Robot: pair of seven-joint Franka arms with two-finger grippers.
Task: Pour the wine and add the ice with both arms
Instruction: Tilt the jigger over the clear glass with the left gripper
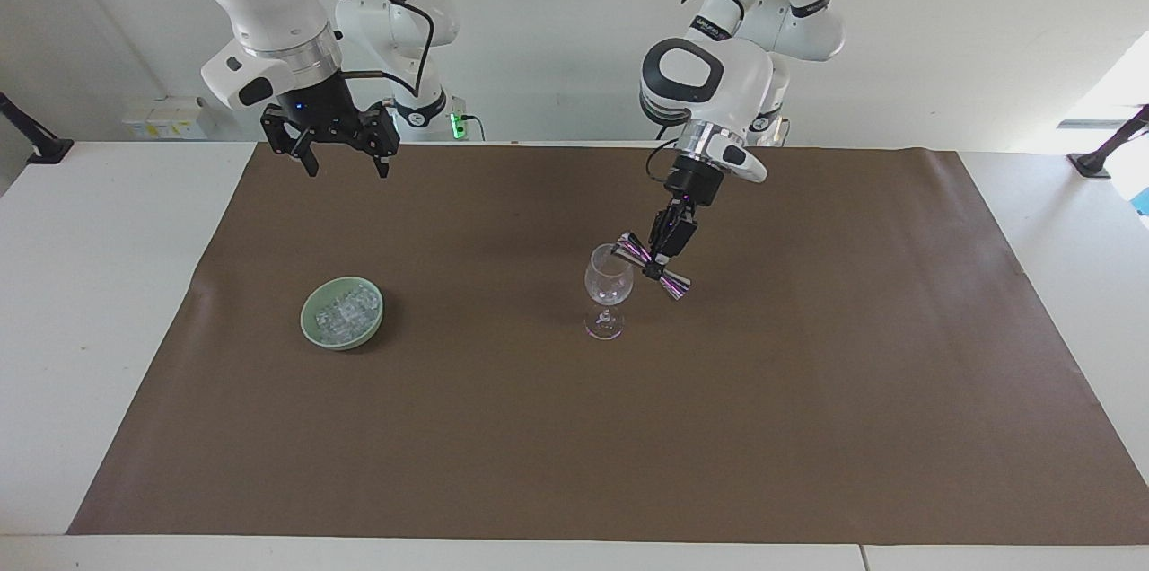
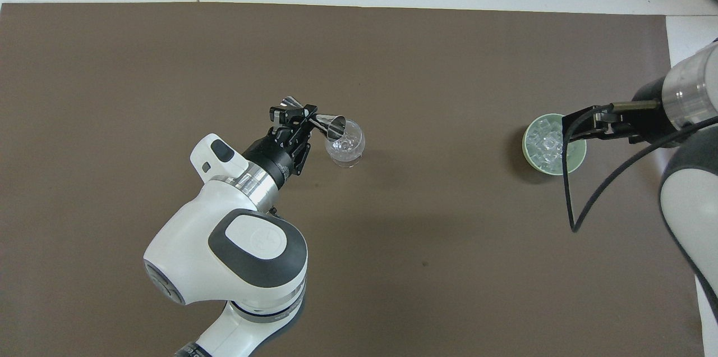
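Steel hourglass jigger [image 1: 653, 266], clear stemmed glass [image 1: 608, 291]

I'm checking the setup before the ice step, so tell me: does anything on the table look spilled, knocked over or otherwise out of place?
Nothing stands out. The wine glass stands upright on the brown mat, the ice is heaped in the green bowl, and no spill shows. The steel jigger is tilted over the glass, but only because the left end effector holds it there.
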